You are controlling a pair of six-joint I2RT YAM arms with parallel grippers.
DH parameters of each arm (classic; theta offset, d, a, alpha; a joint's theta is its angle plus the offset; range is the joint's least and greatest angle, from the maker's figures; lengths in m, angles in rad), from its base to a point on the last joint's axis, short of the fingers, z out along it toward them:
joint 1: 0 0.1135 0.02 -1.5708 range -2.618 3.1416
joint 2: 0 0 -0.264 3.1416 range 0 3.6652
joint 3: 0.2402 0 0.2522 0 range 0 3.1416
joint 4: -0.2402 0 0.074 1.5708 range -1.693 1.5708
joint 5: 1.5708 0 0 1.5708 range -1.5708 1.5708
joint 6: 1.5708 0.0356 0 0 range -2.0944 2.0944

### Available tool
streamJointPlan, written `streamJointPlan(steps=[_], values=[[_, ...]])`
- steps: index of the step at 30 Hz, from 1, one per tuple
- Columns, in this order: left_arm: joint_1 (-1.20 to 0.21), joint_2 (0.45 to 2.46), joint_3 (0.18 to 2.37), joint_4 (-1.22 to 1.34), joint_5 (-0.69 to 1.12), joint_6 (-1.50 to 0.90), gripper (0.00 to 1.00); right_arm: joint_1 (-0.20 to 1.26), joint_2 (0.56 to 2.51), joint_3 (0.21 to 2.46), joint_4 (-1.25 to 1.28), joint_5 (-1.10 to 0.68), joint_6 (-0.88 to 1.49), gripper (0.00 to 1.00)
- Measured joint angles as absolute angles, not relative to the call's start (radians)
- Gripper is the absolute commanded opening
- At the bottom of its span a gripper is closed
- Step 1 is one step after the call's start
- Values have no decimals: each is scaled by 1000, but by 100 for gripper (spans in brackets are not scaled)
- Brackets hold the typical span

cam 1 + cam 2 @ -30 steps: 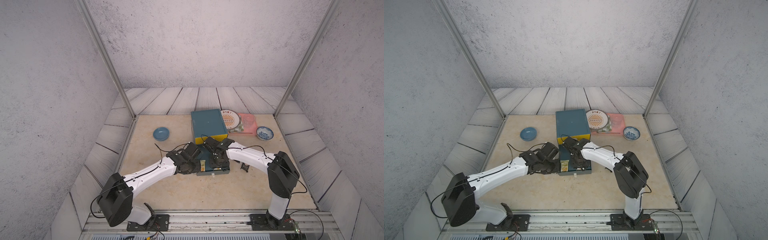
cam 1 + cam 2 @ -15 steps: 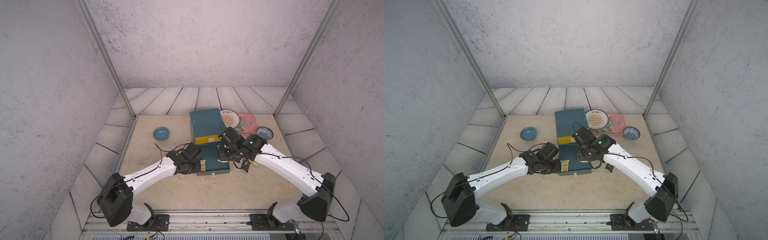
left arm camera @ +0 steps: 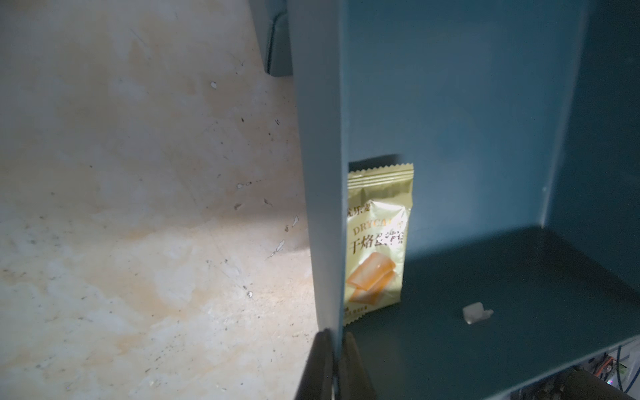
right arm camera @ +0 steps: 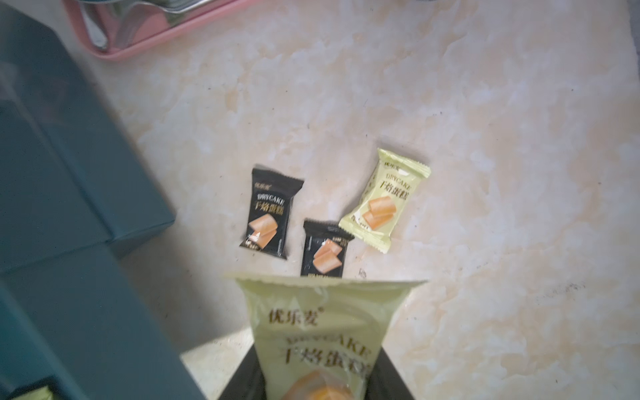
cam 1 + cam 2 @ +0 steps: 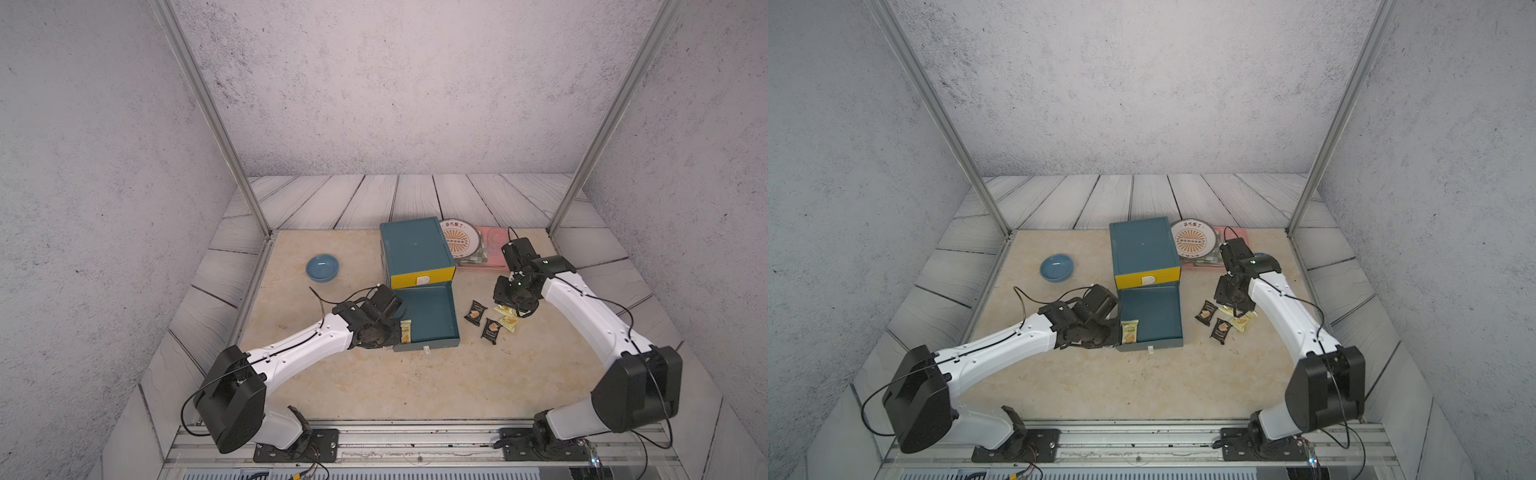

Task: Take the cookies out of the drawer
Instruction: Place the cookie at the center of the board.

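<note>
The teal drawer [image 5: 430,309] stands pulled out in front of its cabinet [image 5: 411,245]. My left gripper [image 3: 334,363] is shut on the drawer's left wall [image 3: 322,173], one finger on each side. One pale yellow cookie packet [image 3: 377,242] leans against that wall inside the drawer and shows in both top views [image 5: 1129,331]. My right gripper [image 4: 317,374] is shut on another pale yellow packet [image 4: 322,329], above the table to the right of the drawer. Below it lie two black packets [image 4: 268,214] [image 4: 325,249] and a pale yellow one [image 4: 384,197].
A blue bowl [image 5: 322,267] sits left of the cabinet. A patterned plate [image 5: 459,241] and a pink tray [image 4: 166,34] lie behind the right gripper. A small white piece sits on the inside of the drawer's front wall. Metal posts [image 5: 232,153] mark the back corners.
My right arm has swung out of the drawer to the right, carrying a pale yellow packet over the packets on the table. The left arm has not moved.
</note>
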State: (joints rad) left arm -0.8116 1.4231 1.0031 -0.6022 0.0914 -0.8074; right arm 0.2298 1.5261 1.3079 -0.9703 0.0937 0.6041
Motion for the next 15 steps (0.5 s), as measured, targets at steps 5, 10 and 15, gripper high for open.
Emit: streamJointPlan(steps=[5, 10, 15], values=[[-812, 1423, 1003, -603, 91, -806, 0, 158, 1784, 1408, -928, 53, 563, 29], [-812, 1423, 1003, -605, 89, -804, 0, 123, 1955, 1531, -915, 54, 542, 32], [-812, 1423, 1003, -607, 86, -804, 0, 113, 2040, 1615, -930, 54, 517, 53]])
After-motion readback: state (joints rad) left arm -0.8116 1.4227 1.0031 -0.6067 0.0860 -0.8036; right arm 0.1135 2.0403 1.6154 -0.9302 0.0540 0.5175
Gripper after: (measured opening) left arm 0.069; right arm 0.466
